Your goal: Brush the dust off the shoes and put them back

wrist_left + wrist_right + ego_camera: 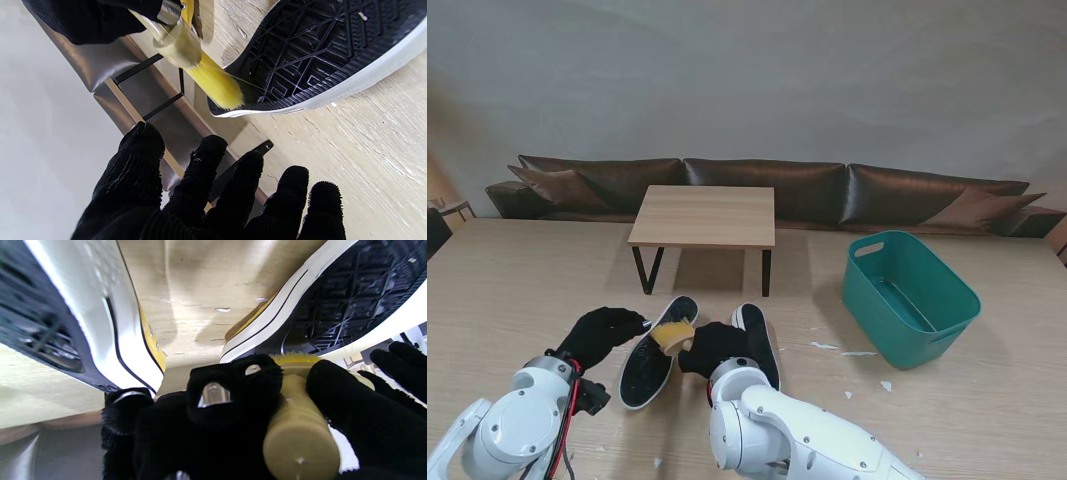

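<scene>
near the small wooden table (704,216), on its side nearer to us, two shoes lie sole-up on the desk (517,290): the left shoe (655,352) and the right shoe (757,343), just beside each other. our right hand (712,348) has its fingers (347,406) wrapped around the brush (673,335), whose yellow bristles touch the left shoe's sole at the end toward the table. our left hand (602,334) hovers beside that shoe, fingers (213,160) spread and holding nothing. we judge the brushing step is in hand. white flecks remain on the sole, so the next move calls for sweeping strokes along its length, perhaps with the left hand steadying the shoe.
</scene>
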You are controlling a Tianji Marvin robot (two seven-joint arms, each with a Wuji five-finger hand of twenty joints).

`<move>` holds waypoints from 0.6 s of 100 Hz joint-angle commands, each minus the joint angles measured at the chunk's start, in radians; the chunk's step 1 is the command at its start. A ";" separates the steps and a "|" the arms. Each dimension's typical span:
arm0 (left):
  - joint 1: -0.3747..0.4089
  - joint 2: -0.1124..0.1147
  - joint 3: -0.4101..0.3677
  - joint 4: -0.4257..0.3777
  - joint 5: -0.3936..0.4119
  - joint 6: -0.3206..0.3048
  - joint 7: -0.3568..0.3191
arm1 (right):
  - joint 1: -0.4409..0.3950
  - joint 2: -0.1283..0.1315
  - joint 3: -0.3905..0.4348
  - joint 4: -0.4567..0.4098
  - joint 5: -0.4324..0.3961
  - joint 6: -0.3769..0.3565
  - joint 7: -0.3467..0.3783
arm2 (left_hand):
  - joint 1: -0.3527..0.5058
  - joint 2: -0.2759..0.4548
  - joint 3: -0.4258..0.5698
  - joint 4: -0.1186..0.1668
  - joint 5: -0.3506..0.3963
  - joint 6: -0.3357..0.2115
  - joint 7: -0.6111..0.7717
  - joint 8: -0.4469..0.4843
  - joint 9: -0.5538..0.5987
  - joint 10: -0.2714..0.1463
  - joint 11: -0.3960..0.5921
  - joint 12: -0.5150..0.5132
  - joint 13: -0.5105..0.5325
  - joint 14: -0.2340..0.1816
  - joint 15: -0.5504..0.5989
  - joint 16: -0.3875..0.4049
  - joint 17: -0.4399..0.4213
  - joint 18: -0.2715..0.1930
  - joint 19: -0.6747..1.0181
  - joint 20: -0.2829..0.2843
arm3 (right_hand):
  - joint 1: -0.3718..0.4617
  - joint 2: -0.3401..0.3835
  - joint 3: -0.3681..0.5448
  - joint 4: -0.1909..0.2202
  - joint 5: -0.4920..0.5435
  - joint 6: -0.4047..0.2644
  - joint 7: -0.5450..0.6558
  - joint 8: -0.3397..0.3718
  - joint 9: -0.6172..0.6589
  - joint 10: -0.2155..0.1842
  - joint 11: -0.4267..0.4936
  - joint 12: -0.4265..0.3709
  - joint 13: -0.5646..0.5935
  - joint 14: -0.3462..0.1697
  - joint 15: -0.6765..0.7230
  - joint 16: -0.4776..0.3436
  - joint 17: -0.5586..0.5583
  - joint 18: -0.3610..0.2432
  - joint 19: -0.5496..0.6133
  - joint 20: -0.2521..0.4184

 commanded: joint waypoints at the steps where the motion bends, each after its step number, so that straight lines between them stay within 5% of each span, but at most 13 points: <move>1: 0.005 -0.004 -0.001 -0.007 -0.001 0.002 -0.016 | -0.033 0.012 -0.002 -0.029 -0.012 -0.014 0.015 | 0.007 0.021 -0.003 0.034 0.003 -0.008 -0.002 0.001 0.001 0.003 0.004 -0.001 -0.031 0.000 -0.019 -0.002 -0.002 -0.025 -0.013 -0.009 | 0.032 0.065 0.061 0.012 0.125 0.092 0.068 0.004 0.058 0.037 0.102 0.015 -0.050 -0.126 0.050 -0.011 0.514 -0.049 0.142 0.013; 60: 0.012 -0.004 0.000 -0.015 0.001 -0.002 -0.014 | -0.189 0.063 0.009 -0.146 -0.071 -0.059 0.006 | 0.008 0.022 -0.003 0.034 0.010 0.001 0.001 0.002 0.006 0.010 0.005 -0.001 -0.029 0.006 -0.019 -0.002 0.000 -0.023 -0.013 -0.009 | 0.032 0.066 0.059 0.014 0.125 0.090 0.068 0.004 0.058 0.037 0.100 0.016 -0.050 -0.130 0.050 -0.011 0.514 -0.054 0.141 0.010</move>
